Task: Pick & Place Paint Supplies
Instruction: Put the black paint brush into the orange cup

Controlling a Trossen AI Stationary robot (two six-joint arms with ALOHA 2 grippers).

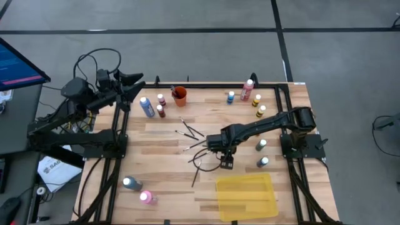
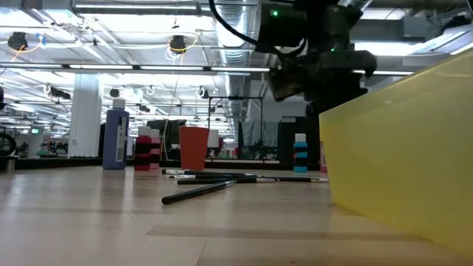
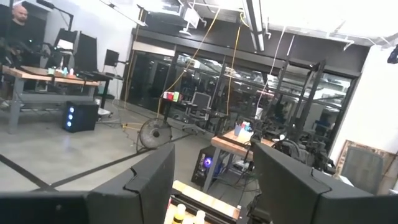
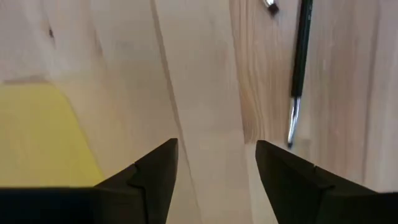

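The right claw (image 1: 226,164) is hovering over the pale, wood-grained plank worktop (image 1: 162,181), its two dark fingers (image 4: 155,171) spread apart and gripping nothing, just beyond the far left corner of the flat, glossy yellow tray (image 1: 247,195). Slim dark paintbrushes (image 1: 194,140) with metal ferrules are lying scattered left of it. Eleven small white-capped bottles (image 1: 147,106) are standing around the edges, mostly along the far side near the orange cup (image 1: 180,95). The left claw (image 1: 128,84) is resting off the far left corner, parted and empty.
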